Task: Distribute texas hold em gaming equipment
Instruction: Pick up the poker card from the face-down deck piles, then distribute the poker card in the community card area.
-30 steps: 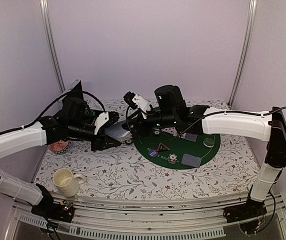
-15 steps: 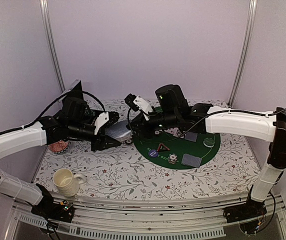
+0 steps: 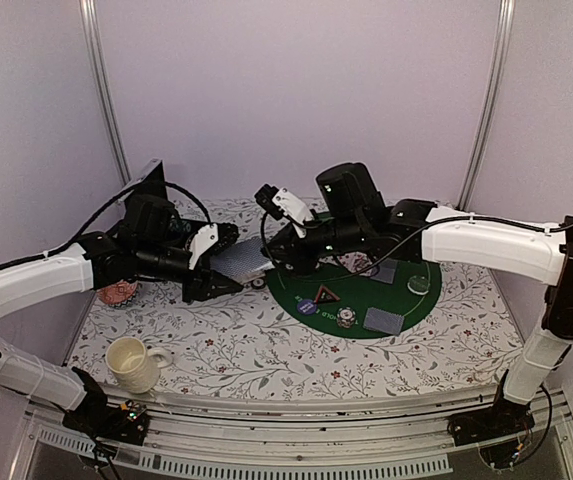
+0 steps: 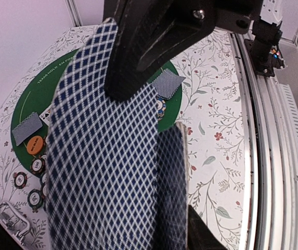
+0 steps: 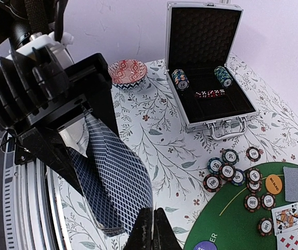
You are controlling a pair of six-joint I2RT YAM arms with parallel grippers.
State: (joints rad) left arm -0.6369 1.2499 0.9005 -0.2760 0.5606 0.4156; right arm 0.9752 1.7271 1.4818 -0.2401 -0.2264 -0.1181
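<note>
Right gripper (image 5: 150, 225) (fingers mostly cropped) pinches playing cards (image 5: 115, 179) in left gripper (image 3: 232, 262)

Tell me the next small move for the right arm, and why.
Probably draw the right end effector back toward the green mat, sliding the top card off. Its jaws look shut on that card's edge, while the left end effector grips the deck.
</note>
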